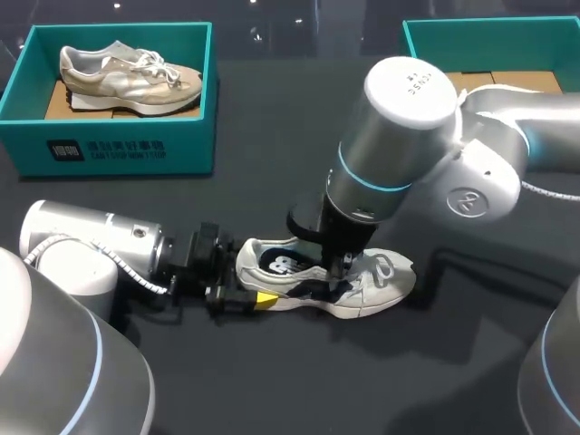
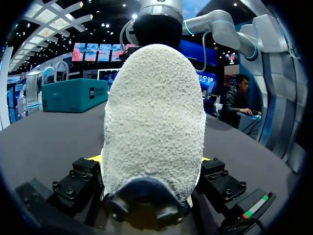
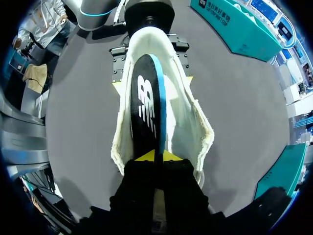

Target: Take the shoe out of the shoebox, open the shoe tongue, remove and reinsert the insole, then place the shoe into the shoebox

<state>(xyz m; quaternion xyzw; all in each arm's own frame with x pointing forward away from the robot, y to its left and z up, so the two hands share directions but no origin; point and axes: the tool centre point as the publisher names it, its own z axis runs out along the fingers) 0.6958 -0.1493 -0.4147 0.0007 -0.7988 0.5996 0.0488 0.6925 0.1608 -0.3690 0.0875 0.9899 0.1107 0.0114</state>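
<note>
Clamping the white sneaker's (image 1: 372,281) firm heel, your left tool (image 1: 246,288) is bracing; your right tool (image 3: 155,156) is pinching the floppy black insole (image 3: 145,107).

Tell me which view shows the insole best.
Right wrist view: the insole shows along nearly its whole length inside the shoe. Head view catches just a dark patch of it; left wrist view sees only the shoe's heel.

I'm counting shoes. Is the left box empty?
No, a beige shoe lies inside the box.
</note>
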